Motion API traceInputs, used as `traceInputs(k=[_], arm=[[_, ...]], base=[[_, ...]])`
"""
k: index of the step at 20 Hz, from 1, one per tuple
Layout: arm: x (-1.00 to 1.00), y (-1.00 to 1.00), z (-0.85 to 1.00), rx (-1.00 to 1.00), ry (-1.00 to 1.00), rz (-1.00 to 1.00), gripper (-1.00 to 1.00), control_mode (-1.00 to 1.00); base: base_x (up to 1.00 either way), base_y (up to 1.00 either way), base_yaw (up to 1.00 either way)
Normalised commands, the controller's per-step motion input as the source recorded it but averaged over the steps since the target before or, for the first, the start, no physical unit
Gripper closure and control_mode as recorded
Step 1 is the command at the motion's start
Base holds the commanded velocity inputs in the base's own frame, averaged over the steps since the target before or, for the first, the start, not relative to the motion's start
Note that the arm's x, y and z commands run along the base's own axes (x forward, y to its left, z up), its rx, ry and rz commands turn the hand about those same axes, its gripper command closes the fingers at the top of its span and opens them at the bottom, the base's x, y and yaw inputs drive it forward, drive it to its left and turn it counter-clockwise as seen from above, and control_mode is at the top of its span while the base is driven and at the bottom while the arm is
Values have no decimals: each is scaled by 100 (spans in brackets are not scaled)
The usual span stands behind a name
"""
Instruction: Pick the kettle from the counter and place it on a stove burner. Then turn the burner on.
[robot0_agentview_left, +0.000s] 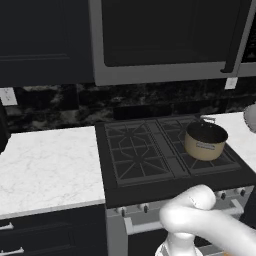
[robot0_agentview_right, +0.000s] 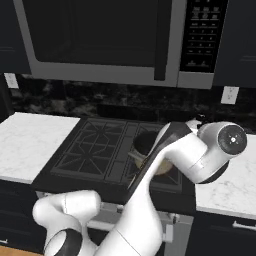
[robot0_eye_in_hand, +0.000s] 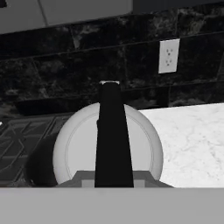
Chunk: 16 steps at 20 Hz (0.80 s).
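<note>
**Kettle under the hand at the counter's edge by the stove**

In the hand view we look down on the kettle (robot0_eye_in_hand: 109, 148), a white rounded body with its dark handle running straight up the middle of the picture. It is held in the air above the edge of the white marble counter (robot0_eye_in_hand: 192, 140), which stretches to the right of it, while the black grates of the cooktop lie just to its left. Behind it are the dark stone backsplash and a white wall outlet (robot0_eye_in_hand: 169, 56).

The jaws are stopped apart by the dark handle between them.

From the left base view we see the stove burner (robot0_agentview_left: 136, 150) at the front left, bare, and a tan pot (robot0_agentview_left: 205, 140) with a black inside standing on the right-hand grates. The counter continues on the left of the stove.

In the right base view the arm's white elbow covers most of the pot, and the microwave (robot0_agentview_right: 115, 40) hangs above the cooktop
</note>
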Motion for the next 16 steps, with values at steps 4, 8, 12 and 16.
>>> traceInputs(k=[4, 8, 12, 16], arm=[[-47, 100, 63, 0, -17, 0, 100, -100], [-26, 100, 49, 0, -2, 1, 100, -100], [-11, 100, 20, 0, 2, 3, 100, -100], [0, 100, -3, 0, 9, 7, 100, -100]], base=[[0, 0, 0], [0, 0, 0], [0, 0, 0], [0, 0, 0]])
